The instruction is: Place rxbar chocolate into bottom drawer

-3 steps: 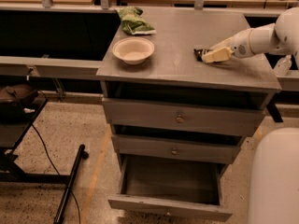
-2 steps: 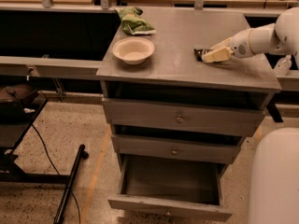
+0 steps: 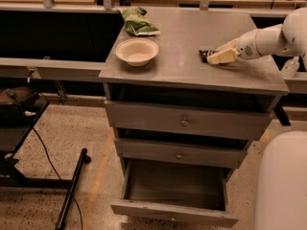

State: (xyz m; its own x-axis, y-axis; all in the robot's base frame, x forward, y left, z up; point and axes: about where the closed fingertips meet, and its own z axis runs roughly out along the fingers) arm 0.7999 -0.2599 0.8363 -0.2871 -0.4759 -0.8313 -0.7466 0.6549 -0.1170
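Observation:
The rxbar chocolate (image 3: 204, 55) is a small dark bar lying on the right part of the grey cabinet top (image 3: 182, 37); only its left end shows beyond the fingers. My gripper (image 3: 213, 57) reaches in from the right on a white arm, low on the top, with its cream fingers (image 3: 221, 56) around the bar. The bottom drawer (image 3: 175, 186) is pulled open below; the part of its grey interior that shows holds nothing.
A white bowl (image 3: 137, 51) stands on the left of the cabinet top, a green snack bag (image 3: 137, 23) behind it. The two upper drawers with round knobs (image 3: 184, 122) are shut. A white robot body (image 3: 280, 181) fills the lower right. A black stand (image 3: 72, 188) lies on the floor at left.

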